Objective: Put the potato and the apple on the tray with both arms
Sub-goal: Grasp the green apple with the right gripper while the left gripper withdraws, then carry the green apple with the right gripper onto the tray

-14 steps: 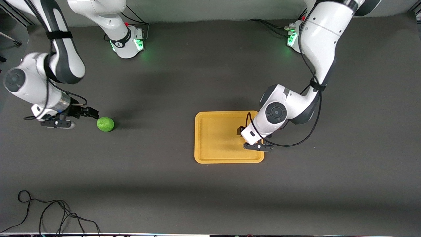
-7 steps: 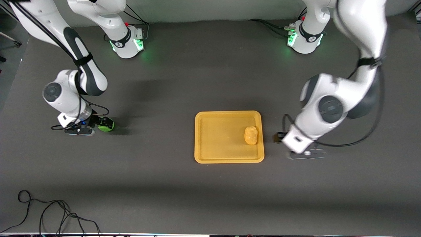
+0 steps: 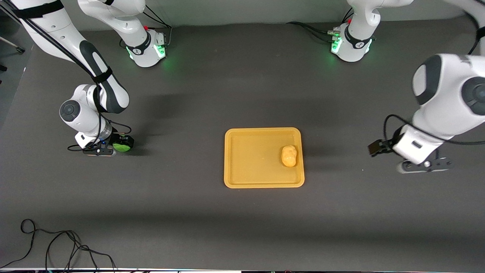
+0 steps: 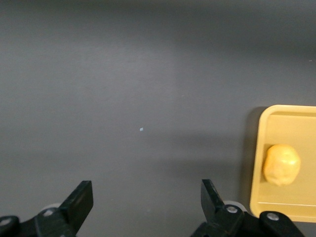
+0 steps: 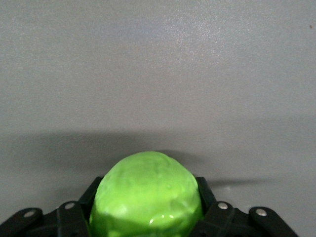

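I see the potato (image 3: 289,156) lying in the tray (image 3: 246,159) at centre frame, by the rim toward the left arm's end. My left gripper (image 3: 375,148), at the right edge of the frame, hangs over bare table with fingers spread, holding nothing. At centre-left, my right gripper (image 3: 122,144) pinches the apple (image 3: 120,147) on the table.

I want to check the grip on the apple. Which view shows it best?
The right wrist view: the apple fills the space between the right gripper's fingers, which flank it on both sides. The front view shows only a green sliver beside the gripper. The left wrist view lacks it.
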Controlling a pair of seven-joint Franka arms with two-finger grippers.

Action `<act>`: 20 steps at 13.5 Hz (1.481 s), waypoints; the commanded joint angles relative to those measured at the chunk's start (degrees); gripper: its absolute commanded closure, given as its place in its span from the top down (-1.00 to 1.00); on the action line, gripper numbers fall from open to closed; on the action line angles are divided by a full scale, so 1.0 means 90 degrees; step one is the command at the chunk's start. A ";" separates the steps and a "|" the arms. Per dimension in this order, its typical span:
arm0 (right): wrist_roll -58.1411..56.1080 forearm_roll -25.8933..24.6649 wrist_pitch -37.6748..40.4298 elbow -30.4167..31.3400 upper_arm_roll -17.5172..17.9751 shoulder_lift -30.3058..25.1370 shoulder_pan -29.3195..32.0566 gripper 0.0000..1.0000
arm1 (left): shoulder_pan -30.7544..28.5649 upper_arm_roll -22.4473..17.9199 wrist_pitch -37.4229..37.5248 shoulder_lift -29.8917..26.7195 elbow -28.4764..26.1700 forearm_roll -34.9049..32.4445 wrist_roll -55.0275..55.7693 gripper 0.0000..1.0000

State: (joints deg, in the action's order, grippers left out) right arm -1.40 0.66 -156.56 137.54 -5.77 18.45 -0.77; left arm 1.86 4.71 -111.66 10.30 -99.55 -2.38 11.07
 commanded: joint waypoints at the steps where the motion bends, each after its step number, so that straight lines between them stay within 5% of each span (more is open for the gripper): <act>1: -0.0157 0.0093 0.1198 -0.0339 -0.0023 -0.0738 -0.0042 -0.05 | -0.0380 -0.0015 -0.0045 -0.0829 -0.0744 -0.0058 -0.0788 0.93; 3: -0.0138 0.0093 0.2622 -0.1079 -0.0023 -0.1120 -0.0042 -0.05 | -0.0431 -0.0016 -0.0346 -0.1182 -0.1193 -0.0077 -0.0849 0.95; 6: -0.0069 0.0093 0.4773 -0.2844 -0.0004 -0.1122 -0.0051 -0.05 | -0.0431 -0.0025 -0.0338 -0.1222 -0.1108 -0.0077 -0.1015 0.98; 11: 0.1400 0.0093 0.5666 -0.4478 0.0055 -0.0753 -0.1327 -0.05 | -0.0440 -0.0142 0.0042 -0.1388 -0.1156 0.0020 -0.1533 0.99; 16: 0.3979 0.0736 0.6457 -0.7425 0.0065 0.1305 -0.2920 -0.05 | -0.0411 -0.0201 0.1049 -0.1252 -0.0337 0.0059 -0.1211 0.99; 20: 0.5620 0.0737 0.6303 -0.9098 0.0094 0.2791 -0.4198 -0.05 | -0.0411 -0.0201 0.1535 -0.0725 0.0590 0.0069 -0.1172 0.99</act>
State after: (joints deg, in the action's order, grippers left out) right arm 42.92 6.15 -101.73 67.10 -4.08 34.97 -34.00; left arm -2.06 3.08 -101.88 0.25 -100.25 -2.15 -0.14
